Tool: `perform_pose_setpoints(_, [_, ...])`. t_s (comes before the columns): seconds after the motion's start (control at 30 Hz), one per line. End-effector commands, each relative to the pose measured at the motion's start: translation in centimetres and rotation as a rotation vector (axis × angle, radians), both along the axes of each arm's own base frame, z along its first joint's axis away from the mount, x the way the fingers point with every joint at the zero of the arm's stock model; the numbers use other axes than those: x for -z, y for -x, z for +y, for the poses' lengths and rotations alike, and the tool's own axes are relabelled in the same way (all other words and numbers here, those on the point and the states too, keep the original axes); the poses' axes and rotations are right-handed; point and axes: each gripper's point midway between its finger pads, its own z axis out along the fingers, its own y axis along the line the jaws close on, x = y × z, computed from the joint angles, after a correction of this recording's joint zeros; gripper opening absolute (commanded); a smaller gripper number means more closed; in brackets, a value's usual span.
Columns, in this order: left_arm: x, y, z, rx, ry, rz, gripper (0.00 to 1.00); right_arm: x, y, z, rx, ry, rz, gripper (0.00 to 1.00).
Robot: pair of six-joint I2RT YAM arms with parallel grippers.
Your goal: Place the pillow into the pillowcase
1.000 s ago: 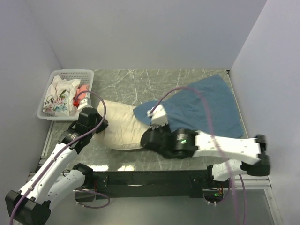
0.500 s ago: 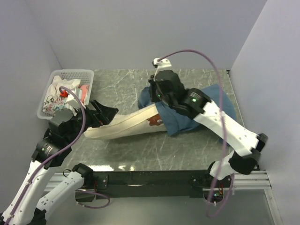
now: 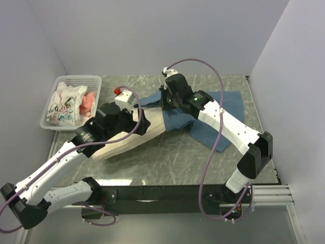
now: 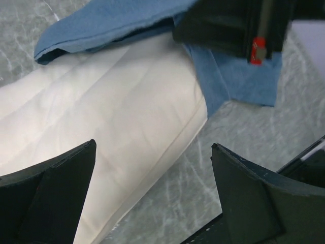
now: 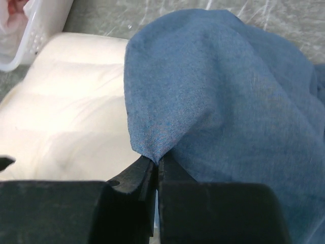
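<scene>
Stuffing step, early. The pillow (image 4: 111,117) lay diagonally on the counter (image 3: 167,157), its far end just under the edge of the pillowcase (image 5: 213,76) and most of it outside. The right jaws were pressed together, pinching a fold of that edge; one layer or both, hard to tell. That arm reached across to the left. The left jaws were spread wide, empty, well above the pillow. Next, probably: left grips the pillow and shoves it in while right holds the mouth up.
</scene>
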Motion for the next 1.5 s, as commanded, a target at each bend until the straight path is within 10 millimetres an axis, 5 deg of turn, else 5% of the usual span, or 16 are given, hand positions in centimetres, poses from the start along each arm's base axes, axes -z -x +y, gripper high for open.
perform_pose_setpoints(0.0, [-2.3, -0.7, -0.5, 0.023, -0.137, -0.120, 0.99, -3.4, -3.1, 0.6, 0.003, -0.112, -0.059, 0.00])
perform_pose_setpoints(0.17, [1.1, 1.6, -2.9, 0.103, -0.257, -0.098, 1.00, -4.8, -3.5, 0.3, -0.001, -0.126, -0.067, 0.00])
perform_pose_setpoints(0.4, [7.9, 1.0, -3.3, -0.010, -0.520, -0.076, 1.00, -6.1, -3.4, 0.0, -0.008, -0.144, -0.068, 0.00])
perform_pose_setpoints(0.53, [9.7, -1.1, -2.3, -0.189, -0.632, -0.149, 0.99, -6.7, -2.7, 0.1, -0.019, -0.167, -0.060, 0.00])
perform_pose_setpoints(0.57, [8.8, -2.1, -0.1, -0.343, -0.699, -0.213, 0.99, -6.8, -2.6, 0.0, -0.021, -0.170, -0.059, 0.00])
perform_pose_setpoints(0.67, [8.9, -3.0, 1.7, -0.524, -0.787, -0.278, 0.99, -7.3, -2.1, 0.0, -0.031, -0.182, -0.057, 0.00])
perform_pose_setpoints(0.87, [10.6, -4.1, 1.8, -0.590, -0.845, -0.313, 0.99, -8.8, -1.2, -0.8, -0.030, -0.197, -0.074, 0.00])
perform_pose_setpoints(0.9, [10.9, -4.4, 1.8, -0.571, -0.832, -0.297, 0.98, -9.4, -0.8, -0.9, -0.035, -0.202, -0.081, 0.00])
perform_pose_setpoints(0.93, [11.2, -4.5, 1.1, -0.522, -0.802, -0.270, 0.79, -9.8, -0.6, -1.1, -0.035, -0.206, -0.085, 0.00])
perform_pose_setpoints(1.0, [9.4, -4.6, 0.8, -0.486, -0.716, -0.264, 0.40, -10.4, -0.2, -1.6, -0.034, -0.206, -0.102, 0.00])
perform_pose_setpoints(1.03, [8.3, -4.6, -0.4, -0.438, -0.647, -0.247, 0.01, -10.6, -0.1, -1.9, -0.032, -0.199, -0.110, 0.00])
perform_pose_setpoints(1.1, [5.5, -3.9, -1.1, -0.344, -0.533, -0.204, 0.01, -11.4, 0.3, -2.4, -0.026, -0.201, -0.130, 0.00])
perform_pose_setpoints(1.23, [-4.7, -2.9, -2.9, -0.220, -0.213, -0.156, 0.01, -13.4, 0.9, -3.7, 0.004, -0.212, -0.177, 0.02])
perform_pose_setpoints(1.33, [-7.6, -1.8, -3.6, -0.160, -0.176, -0.093, 0.01, -15.4, 1.5, -4.1, 0.003, -0.244, -0.215, 0.10])
perform_pose_setpoints(1.47, [-7.5, -2.0, -5.0, -0.130, -0.138, -0.022, 0.01, -16.9, 2.9, -3.5, -0.010, -0.241, -0.246, 0.12])
